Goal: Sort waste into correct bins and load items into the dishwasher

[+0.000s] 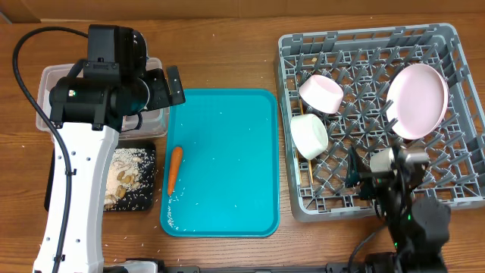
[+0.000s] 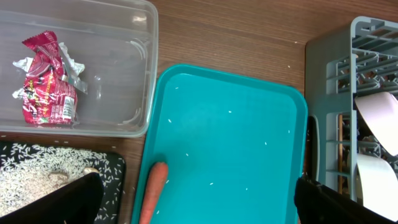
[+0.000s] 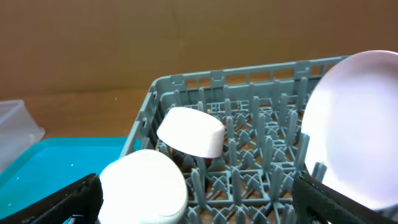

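Leaning smooth round plate among grey gridded rack pegs

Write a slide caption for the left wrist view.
Snack wrapper in clear tub, carrot on teal tray, crumbs in black tray, dish rack at right.

The brown wooden table directly carries a clear plastic tub with a shallow black tray just beside it, a teal tray in the middle, and a grey dish rack on the tray's far side.
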